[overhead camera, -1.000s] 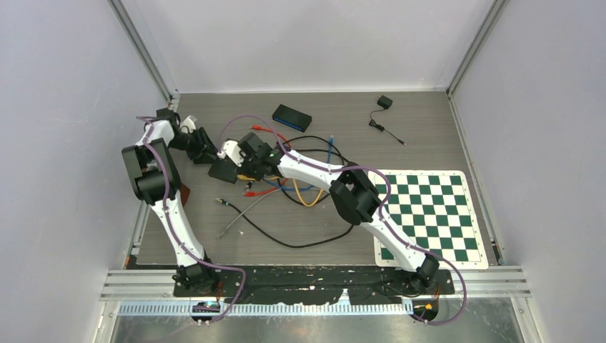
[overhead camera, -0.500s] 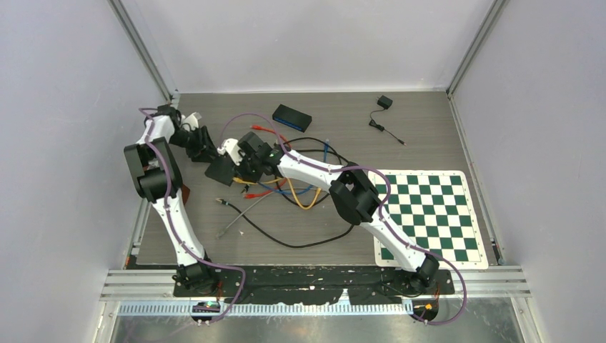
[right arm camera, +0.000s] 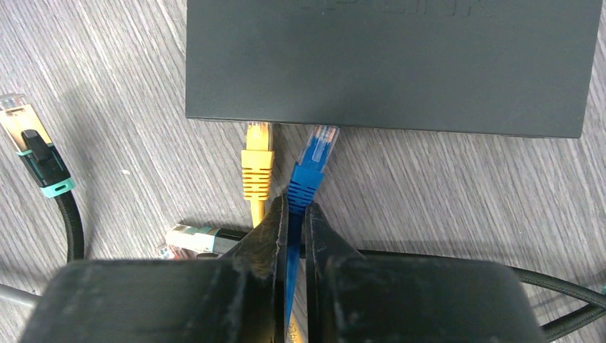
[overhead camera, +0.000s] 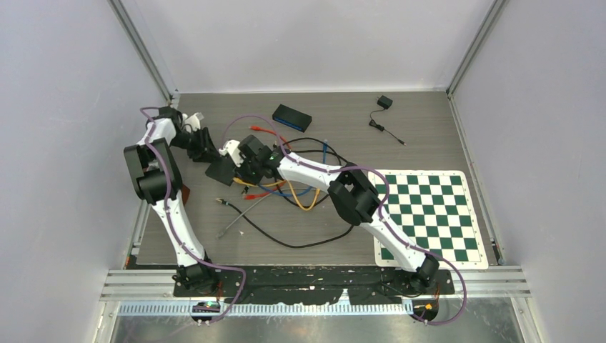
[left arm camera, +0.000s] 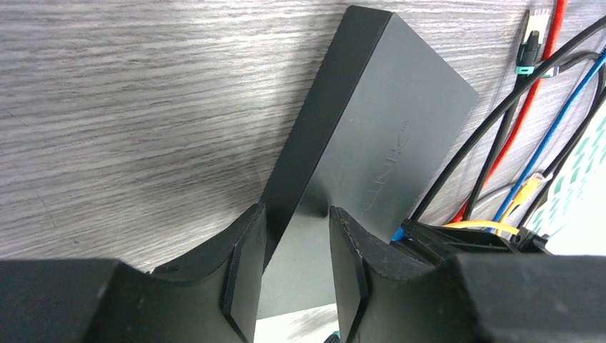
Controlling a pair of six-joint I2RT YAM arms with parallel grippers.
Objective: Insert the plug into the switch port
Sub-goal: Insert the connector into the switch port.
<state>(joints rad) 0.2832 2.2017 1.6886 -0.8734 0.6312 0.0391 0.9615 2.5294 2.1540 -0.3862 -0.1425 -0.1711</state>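
Right wrist view: right gripper [right arm camera: 294, 209] pinched tight on the boot of the blue plug [right arm camera: 313, 161]. Plug tip sits at the port edge of the switch [right arm camera: 393, 64], slightly tilted, just beside a seated yellow plug [right arm camera: 257, 161]; depth unclear.
Left wrist view: left gripper [left arm camera: 296, 221] straddles the switch's end, jaws apart; firm grip cannot be told.
Top view: plugs hidden under the wrist.

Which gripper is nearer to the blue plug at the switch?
Right. The right gripper pinches the blue cable just behind the blue plug; the left gripper grips the switch at its edge, apart from the plug.
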